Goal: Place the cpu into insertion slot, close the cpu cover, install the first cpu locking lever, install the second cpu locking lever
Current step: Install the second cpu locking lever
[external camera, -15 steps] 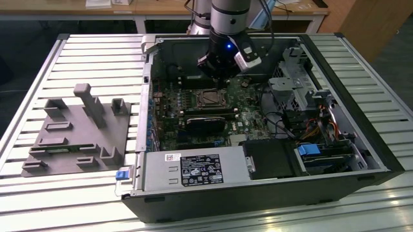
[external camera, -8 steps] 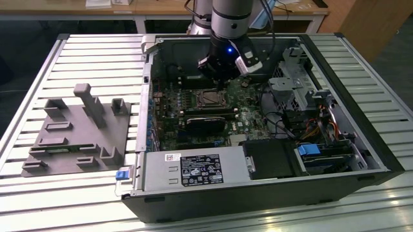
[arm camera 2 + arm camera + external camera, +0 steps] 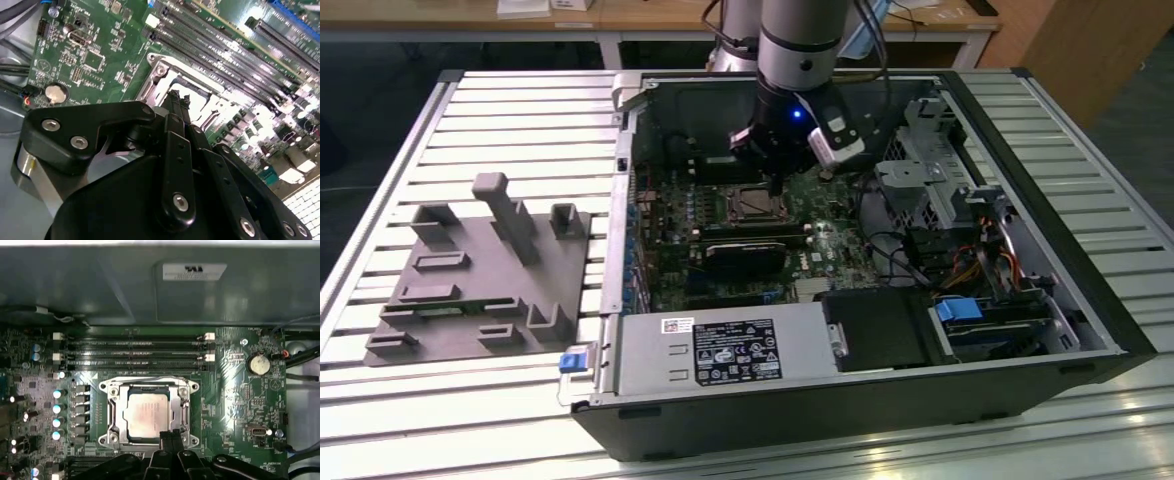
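Note:
The cpu (image 3: 148, 415) lies flat in the insertion slot (image 3: 106, 441), its dull silver top facing up. The cpu cover (image 3: 116, 405), a silvery frame, lies down around it. My gripper (image 3: 169, 436) is shut with nothing in it, and its black fingertips sit at the socket's edge beside the chip. In the exterior view the gripper (image 3: 777, 186) reaches down into the open computer case, just over the cpu (image 3: 754, 205). The second wrist view shows the black fingers (image 3: 173, 102) pressed together against the socket frame (image 3: 165, 70).
Long black memory slots (image 3: 135, 352) run beside the socket, and a coin battery (image 3: 258, 363) sits nearby. A black card (image 3: 744, 258), power supply (image 3: 720, 352) and drive cage (image 3: 927, 160) crowd the case. A grey fixture (image 3: 480, 270) stands at the exterior view's left.

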Robot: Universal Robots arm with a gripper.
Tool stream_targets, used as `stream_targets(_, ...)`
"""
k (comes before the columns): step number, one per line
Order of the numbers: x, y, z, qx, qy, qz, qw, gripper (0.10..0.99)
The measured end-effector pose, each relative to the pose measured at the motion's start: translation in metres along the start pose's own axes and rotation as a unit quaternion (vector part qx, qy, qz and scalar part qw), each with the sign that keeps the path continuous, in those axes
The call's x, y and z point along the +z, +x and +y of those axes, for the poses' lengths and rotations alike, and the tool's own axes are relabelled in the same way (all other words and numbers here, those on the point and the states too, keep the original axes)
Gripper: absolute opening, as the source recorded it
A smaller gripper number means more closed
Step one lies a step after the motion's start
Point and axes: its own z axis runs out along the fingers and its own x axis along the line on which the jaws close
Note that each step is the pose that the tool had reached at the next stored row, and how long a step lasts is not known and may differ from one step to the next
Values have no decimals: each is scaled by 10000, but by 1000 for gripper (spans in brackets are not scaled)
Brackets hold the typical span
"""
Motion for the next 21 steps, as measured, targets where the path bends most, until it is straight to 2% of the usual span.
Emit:
stream_targets(2,11,0,-25,-12,0,10,10000,118)
stream_targets(5,16,-1,-57,-10,1,46,10000,118)
stream_targets(8,18,-2,-119,-9,0,68,10000,118)
stream_targets(14,23,2,-215,-9,-1,72,10000,118)
stream_targets(16,24,35,-228,-9,-1,71,10000,118)
stream_targets(21,28,187,-252,-10,-1,71,10000,118)
